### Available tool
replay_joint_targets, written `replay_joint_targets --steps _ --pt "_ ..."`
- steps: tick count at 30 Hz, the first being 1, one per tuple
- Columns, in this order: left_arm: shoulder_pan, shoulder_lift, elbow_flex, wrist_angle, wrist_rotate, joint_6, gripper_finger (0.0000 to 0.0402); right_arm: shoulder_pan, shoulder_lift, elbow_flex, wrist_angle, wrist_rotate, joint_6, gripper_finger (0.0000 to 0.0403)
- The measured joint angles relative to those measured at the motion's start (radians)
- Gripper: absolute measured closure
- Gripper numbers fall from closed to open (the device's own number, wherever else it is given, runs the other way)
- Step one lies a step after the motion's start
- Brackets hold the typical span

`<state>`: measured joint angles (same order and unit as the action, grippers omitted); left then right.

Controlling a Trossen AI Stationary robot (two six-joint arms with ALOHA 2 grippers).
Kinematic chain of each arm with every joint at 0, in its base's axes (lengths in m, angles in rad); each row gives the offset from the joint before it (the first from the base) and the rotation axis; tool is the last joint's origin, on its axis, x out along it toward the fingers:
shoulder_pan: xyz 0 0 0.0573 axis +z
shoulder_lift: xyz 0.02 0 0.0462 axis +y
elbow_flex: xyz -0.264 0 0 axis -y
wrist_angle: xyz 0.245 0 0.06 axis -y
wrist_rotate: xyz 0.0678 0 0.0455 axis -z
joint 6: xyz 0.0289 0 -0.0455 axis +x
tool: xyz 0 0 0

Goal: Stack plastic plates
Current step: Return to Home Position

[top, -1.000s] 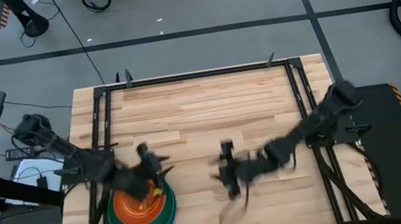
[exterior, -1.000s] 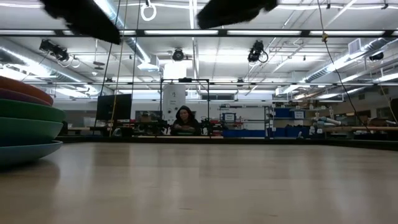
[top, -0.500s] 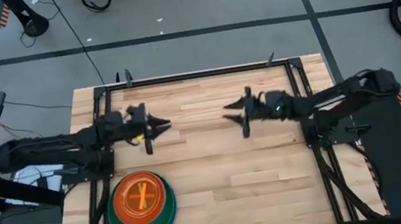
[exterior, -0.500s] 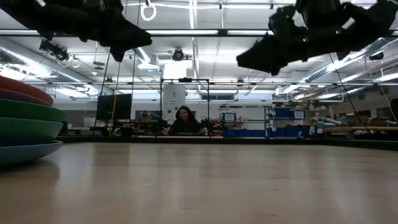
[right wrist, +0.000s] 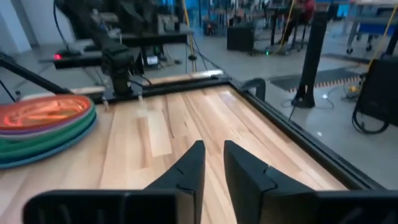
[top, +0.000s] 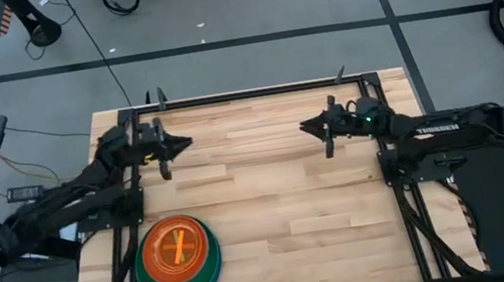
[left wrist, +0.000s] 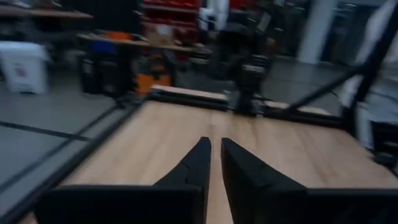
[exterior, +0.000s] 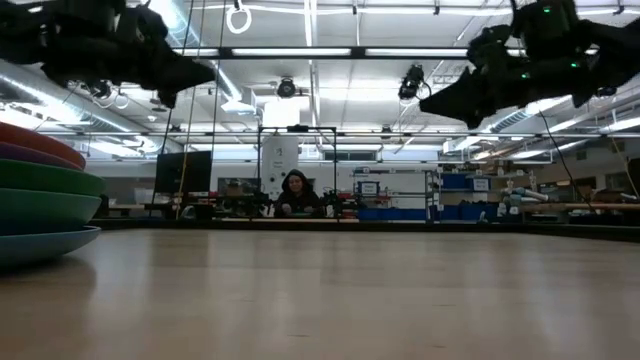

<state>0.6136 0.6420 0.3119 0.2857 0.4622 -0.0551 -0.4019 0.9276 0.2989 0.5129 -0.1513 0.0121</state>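
The plastic plates stand in one stack at the table's near left. A small orange plate is on top, with red-orange, purple, green and teal rims below it; the stack also shows in the low view and the right wrist view. The bottom plate rests on the wood. My left gripper hangs in the air over the far left of the table. My right gripper hangs over the far right and faces the left one. Both have their fingers drawn together with only a slim gap and hold nothing.
A black metal frame runs along the table's far edge and down both sides. Bare wood lies between the arms and to the right of the stack. A person sits in the room well beyond the far edge.
Both grippers have risen from the near half of the table and drawn back toward the far edge, the left one from over the stack toward the far left, the right one from the near middle toward the far right. Both have shut as they went. The stack has stayed put.
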Motion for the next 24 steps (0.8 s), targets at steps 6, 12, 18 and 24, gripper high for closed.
replay_joint_targets --steps 6,12,18,24 --pt "0.134 -0.227 -0.11 -0.114 -0.001 -0.011 0.0387 0.0 -0.117 -0.123 0.074 0.008 0.04 0.0364" --pt "0.161 -0.468 -0.159 -0.238 -0.002 -0.064 0.0395 0.0 -0.238 -0.185 0.088 0.03 0.073 0.0395" --pt "0.106 -0.64 -0.159 -0.352 -0.129 -0.059 0.0396 0.036 -0.35 -0.237 0.075 0.066 0.086 0.0395" --pt "-0.01 -0.641 -0.161 -0.391 -0.219 -0.042 0.0396 0.1 -0.444 -0.292 -0.002 0.067 0.155 0.0396"
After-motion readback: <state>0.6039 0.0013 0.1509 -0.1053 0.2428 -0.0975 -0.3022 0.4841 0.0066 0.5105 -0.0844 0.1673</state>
